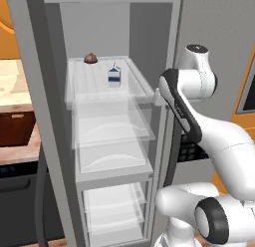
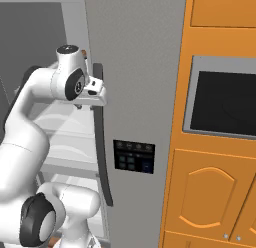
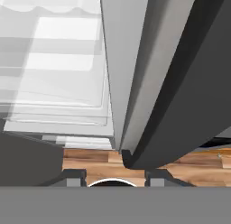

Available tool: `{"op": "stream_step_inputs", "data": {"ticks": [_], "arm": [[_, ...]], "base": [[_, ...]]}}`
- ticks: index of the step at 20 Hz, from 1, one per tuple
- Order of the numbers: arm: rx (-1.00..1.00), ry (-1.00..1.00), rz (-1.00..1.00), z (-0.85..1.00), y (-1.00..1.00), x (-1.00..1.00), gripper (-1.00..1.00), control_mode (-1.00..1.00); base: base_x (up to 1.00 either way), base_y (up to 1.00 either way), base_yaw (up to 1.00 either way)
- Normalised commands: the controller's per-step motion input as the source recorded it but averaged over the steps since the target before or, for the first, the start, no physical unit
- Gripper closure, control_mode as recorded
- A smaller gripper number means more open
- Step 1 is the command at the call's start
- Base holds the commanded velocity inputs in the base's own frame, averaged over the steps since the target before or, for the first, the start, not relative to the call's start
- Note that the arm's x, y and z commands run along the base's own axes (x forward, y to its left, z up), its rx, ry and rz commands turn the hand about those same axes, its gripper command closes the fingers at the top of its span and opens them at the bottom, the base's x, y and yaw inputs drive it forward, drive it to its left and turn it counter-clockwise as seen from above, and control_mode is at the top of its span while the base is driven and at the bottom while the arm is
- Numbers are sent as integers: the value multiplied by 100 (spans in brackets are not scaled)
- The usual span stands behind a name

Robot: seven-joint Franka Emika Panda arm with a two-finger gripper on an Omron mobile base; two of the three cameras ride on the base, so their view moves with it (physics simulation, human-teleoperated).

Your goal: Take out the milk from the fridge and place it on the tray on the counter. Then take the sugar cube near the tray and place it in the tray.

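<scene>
item: milk (image 1: 114, 75), small gable-top carton, upright, long axis vertical, gable up, blue band facing outward; stands on top glass shelf (image 1: 107, 86) of open fridge (image 1: 74, 22), beside a brown lump (image 1: 90, 58). gripper (image 3: 112, 177) at the fridge's right front edge, pointing down; milk lies up-left and deeper in. finger spacing: cannot tell; nothing seen held.
</scene>
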Motion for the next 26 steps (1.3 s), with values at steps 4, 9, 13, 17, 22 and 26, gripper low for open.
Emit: {"op": "stream_step_inputs", "data": {"ticks": [4, 9, 13, 17, 22, 26], "arm": [[0, -7, 0, 0, 14, -20, -100, -100], [-1, -23, -7, 14, 54, -27, -100, -100], [0, -21, -11, 31, 51, -15, -100, -100], [0, -17, -10, 35, 39, -3, -100, -100], [0, -4, 0, 42, 6, 0, -100, -100], [0, 0, -2, 30, 19, 9, -100, -100]], "base": [[0, 0, 0], [0, 0, 0], [0, 0, 0], [0, 0, 0], [0, 0, 0], [0, 0, 0]]}}
